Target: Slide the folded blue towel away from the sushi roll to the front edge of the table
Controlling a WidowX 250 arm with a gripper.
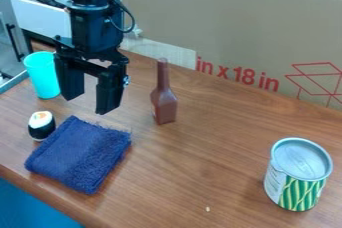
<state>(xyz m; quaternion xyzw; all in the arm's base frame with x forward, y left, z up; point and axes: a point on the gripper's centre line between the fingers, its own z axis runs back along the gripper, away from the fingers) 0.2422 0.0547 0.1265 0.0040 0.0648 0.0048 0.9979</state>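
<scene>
my pincer (88,103) hangs pointing down over the left part of the wooden surface (220,172), its two fingers spread well apart with an open gap between them. just below it in the camera view lies the towel (80,154), dark blue and folded into a thick, fuzzy square pad, flat on the wood toward the front left edge. right beside the towel's left side i see a sushi roll (41,127), dark around its lower part and white on top with a bit of orange. further back, near the left edge of the view, a turquoise cup (43,76) stands upright, partly behind one of my fingers. to the right of my pincer a brown bottle (163,104) with a long thin neck stands upright on the wood. well apart from all these, toward the right edge, stands a can (297,174) with a silvery lid and a green, yellow and white wrap. a tiny pale crumb (208,209) lies near the front. along the back runs a tall cardboard panel (220,17) with red print and a pale strip of tape (160,52) low on it.
</scene>
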